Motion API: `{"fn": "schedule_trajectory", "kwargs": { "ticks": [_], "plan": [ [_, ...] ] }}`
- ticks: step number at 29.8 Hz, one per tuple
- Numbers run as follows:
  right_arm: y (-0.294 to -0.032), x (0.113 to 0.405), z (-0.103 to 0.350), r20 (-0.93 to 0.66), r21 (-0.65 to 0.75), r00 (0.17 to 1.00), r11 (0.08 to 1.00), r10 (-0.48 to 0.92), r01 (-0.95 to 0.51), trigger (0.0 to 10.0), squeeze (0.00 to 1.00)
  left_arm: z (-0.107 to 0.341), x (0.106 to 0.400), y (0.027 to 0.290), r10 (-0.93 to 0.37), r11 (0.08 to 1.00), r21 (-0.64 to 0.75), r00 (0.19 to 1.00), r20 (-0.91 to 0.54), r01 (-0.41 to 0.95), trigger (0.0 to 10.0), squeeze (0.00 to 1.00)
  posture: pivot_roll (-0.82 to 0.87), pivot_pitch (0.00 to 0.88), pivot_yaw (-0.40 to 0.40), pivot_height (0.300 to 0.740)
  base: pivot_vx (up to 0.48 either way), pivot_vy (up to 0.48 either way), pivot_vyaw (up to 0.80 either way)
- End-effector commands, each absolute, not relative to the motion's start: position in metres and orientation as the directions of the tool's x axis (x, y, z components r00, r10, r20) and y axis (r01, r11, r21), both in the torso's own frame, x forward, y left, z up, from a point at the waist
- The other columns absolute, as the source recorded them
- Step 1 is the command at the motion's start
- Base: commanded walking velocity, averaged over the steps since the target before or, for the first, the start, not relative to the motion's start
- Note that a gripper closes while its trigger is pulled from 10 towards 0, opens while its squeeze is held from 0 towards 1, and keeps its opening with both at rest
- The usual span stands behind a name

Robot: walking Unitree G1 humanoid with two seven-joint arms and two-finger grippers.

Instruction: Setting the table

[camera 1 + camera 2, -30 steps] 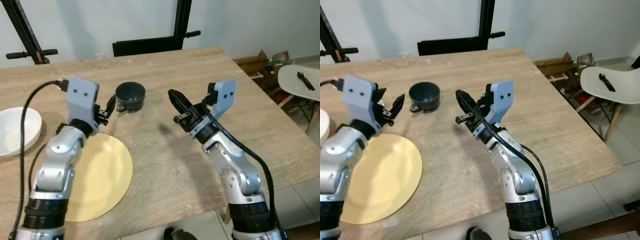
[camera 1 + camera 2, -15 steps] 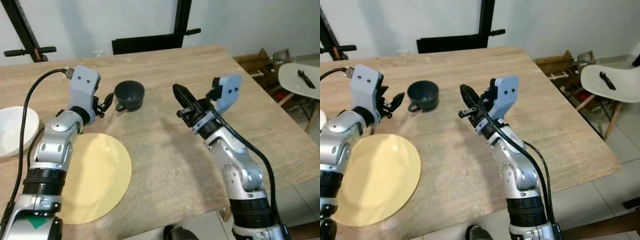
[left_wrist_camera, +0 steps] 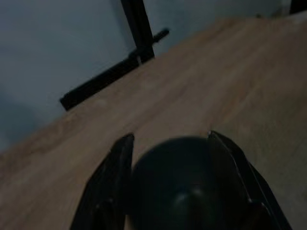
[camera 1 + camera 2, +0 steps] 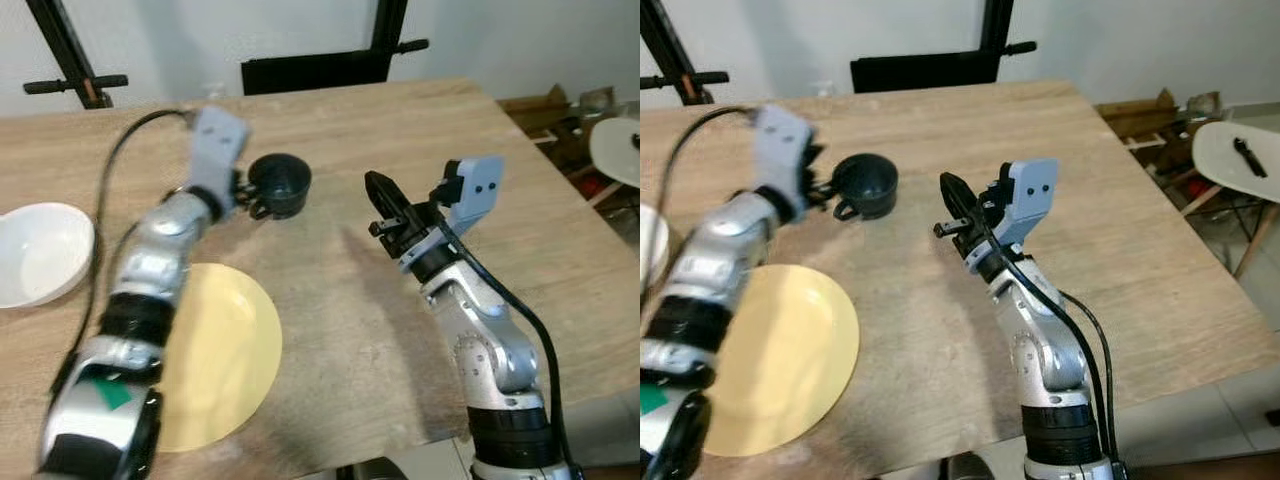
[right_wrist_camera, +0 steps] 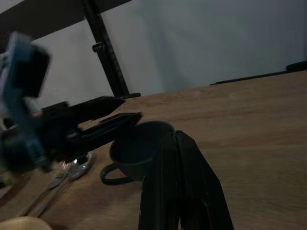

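Observation:
A dark cup (image 4: 280, 183) stands upright on the wooden table (image 4: 420, 130), its handle towards my left arm. My left gripper (image 4: 246, 195) is stretched out to it and open; in the left wrist view the cup (image 3: 177, 191) sits between the two fingers (image 3: 115, 182), and I cannot tell if they touch it. My right gripper (image 4: 381, 192) hovers shut and empty above the table, to the right of the cup. A yellow plate (image 4: 215, 360) lies near the front edge. A white bowl (image 4: 40, 250) sits at the far left.
Silver cutlery (image 5: 72, 170) lies on the table near the cup in the right wrist view. A black stand (image 4: 320, 70) rises behind the far edge. A white chair (image 4: 620, 150) and cardboard boxes (image 4: 560, 110) are off the table's right side.
My left arm has reached forward and right, bringing its open fingers around the cup. The camera has shifted slightly. The right gripper has stayed about where it was, still shut.

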State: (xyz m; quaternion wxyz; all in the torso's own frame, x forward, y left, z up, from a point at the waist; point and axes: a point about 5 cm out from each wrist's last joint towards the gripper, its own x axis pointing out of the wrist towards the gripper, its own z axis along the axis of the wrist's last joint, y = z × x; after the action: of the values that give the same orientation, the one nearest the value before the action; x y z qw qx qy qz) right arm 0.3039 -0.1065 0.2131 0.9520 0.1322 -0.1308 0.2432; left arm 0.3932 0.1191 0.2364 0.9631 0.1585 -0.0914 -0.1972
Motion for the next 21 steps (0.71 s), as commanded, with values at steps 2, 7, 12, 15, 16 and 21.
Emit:
{"fn": "schedule_trajectory", "kwargs": {
  "ticks": [2, 7, 12, 15, 16, 21],
  "plan": [
    [-0.107, 0.302, 0.211, 0.301, 0.189, 0.854, 0.851, 0.424, -0.489, 10.0, 0.0, 0.226, 0.394, 0.121, -0.396, 0.867, 0.357, 0.915, 0.073, 0.347, 10.0, 0.0, -0.11, 0.147, 0.072, 0.74, 0.0, 0.0, 0.0],
    [-0.113, 0.294, 0.209, 0.295, 0.2, 0.87, 0.865, 0.394, -0.46, 10.0, 0.0, 0.224, 0.407, 0.119, -0.318, 0.851, 0.434, 0.948, -0.019, 0.294, 10.0, 0.0, -0.11, 0.184, 0.096, 0.74, 0.0, 0.0, 0.0],
    [-0.119, 0.291, 0.206, 0.287, 0.203, 0.885, 0.88, 0.367, -0.43, 10.0, 0.0, 0.228, 0.412, 0.123, -0.319, 0.834, 0.455, 0.946, -0.062, 0.311, 10.0, 0.0, -0.11, 0.191, 0.107, 0.74, 0.0, 0.0, 0.0],
    [-0.121, 0.29, 0.206, 0.285, 0.204, 0.889, 0.883, 0.359, -0.422, 10.0, 0.0, 0.225, 0.412, 0.123, -0.367, 0.81, 0.438, 0.92, -0.14, 0.39, 10.0, 0.0, -0.1, 0.192, 0.108, 0.74, 0.0, 0.0, 0.0],
    [-0.121, 0.29, 0.206, 0.284, 0.205, 0.889, 0.883, 0.359, -0.422, 10.0, 0.0, 0.225, 0.412, 0.124, -0.376, 0.805, 0.435, 0.914, -0.153, 0.404, 10.0, 0.0, -0.1, 0.192, 0.108, 0.74, 0.0, 0.0, 0.0],
    [-0.121, 0.291, 0.206, 0.283, 0.205, 0.89, 0.883, 0.359, -0.422, 10.0, 0.0, 0.22, 0.408, 0.12, -0.469, 0.748, 0.423, 0.858, -0.208, 0.512, 10.0, 0.0, -0.09, 0.185, 0.107, 0.74, 0.0, 0.0, 0.0]
  ]
}}
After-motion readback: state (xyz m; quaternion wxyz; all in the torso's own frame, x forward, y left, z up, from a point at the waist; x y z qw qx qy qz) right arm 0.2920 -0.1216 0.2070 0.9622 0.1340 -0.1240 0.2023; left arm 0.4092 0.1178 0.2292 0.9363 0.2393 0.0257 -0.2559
